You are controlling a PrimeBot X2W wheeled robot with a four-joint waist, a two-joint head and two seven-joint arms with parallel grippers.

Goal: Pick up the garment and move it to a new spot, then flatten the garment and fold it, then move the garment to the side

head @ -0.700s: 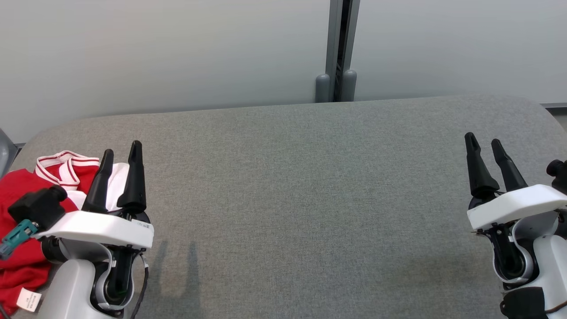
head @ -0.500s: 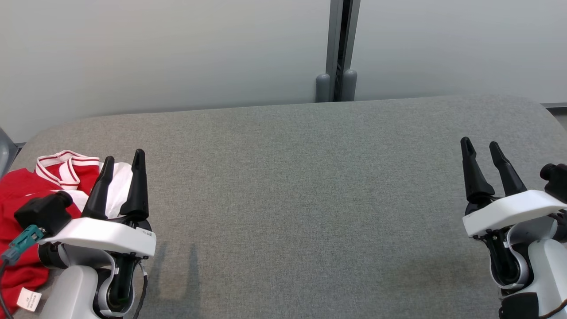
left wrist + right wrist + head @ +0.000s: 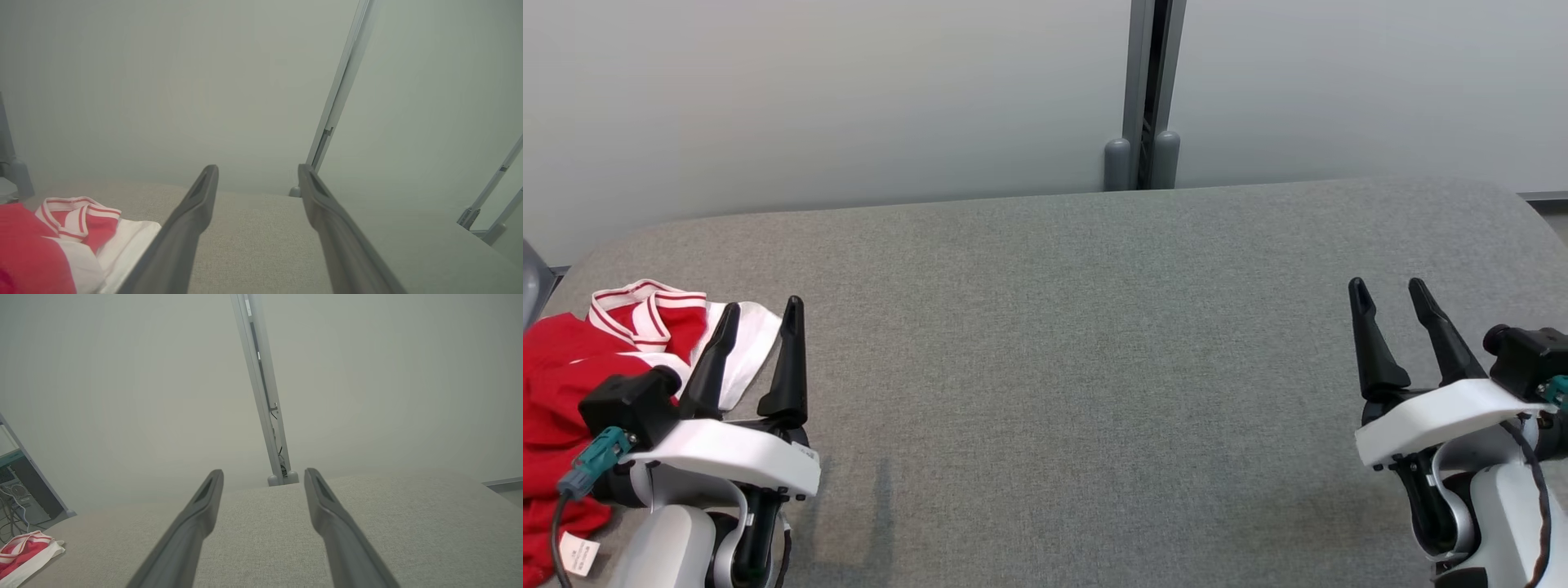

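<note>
The garment is a red shirt with a white, red-striped collar, lying bunched at the far left edge of the grey table. It also shows at the lower left of the left wrist view as the garment and, small, as the garment at the bottom left of the right wrist view. My left gripper stands open just right of the garment's white part, holding nothing. Far off at the table's right side, my right gripper is open and holds nothing.
A pale wall with a grey vertical post runs behind the table. A grey chair or stand pokes in at the far left. Shelving with cables stands beyond the table's left end.
Both grippers have drawn back toward me, lower in the head view. The left one has shifted slightly right, the right one slightly left. The garment lies as before.
</note>
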